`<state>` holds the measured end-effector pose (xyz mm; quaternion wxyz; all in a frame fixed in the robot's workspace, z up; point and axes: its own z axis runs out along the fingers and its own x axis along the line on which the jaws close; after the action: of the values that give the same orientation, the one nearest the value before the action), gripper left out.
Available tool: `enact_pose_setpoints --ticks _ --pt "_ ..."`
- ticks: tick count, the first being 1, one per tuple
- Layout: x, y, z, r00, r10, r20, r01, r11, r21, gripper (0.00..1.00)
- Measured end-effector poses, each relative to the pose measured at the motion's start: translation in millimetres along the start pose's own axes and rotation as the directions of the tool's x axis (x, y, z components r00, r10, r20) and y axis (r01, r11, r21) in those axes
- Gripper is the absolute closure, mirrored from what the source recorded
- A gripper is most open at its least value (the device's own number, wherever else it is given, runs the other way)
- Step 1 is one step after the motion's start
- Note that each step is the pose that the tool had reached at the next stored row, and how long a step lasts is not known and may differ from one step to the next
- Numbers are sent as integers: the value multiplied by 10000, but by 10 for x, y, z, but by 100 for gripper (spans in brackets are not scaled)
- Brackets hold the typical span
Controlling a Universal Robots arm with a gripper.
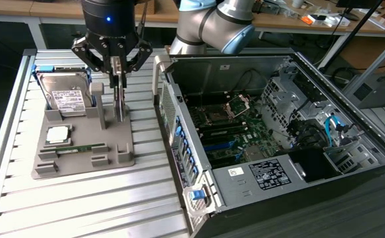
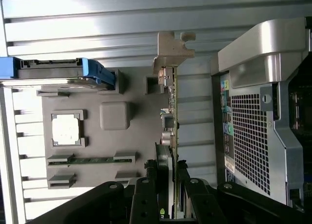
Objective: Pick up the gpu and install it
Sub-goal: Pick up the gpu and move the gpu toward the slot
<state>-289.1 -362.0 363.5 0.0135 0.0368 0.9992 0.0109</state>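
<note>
The gpu (image 1: 121, 106), a thin brownish-green circuit card with a silver end bracket, is held on edge above the grey plastic parts holder (image 1: 86, 161) beside the open black computer case (image 1: 258, 129). The black gripper (image 1: 116, 74) is partly closed and clamped on the card's upper edge. The card should be drawn further up and kept vertical, so the holder's uprights are not snagged.

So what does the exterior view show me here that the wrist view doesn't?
Exterior view: inside the open computer case, the motherboard and cables, plus the arm above the jaws. Wrist view: the gpu with its silver bracket and connectors, seen along the card's edge. Both: jaws closed on the upright gpu above the grey holder, with hard drive, CPU and RAM stick on it.
</note>
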Motion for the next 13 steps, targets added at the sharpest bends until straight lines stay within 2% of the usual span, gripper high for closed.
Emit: enact_pose_setpoints --ticks 13 --pt "-5 4 -193 10000 0 0 0 10000 0 73"
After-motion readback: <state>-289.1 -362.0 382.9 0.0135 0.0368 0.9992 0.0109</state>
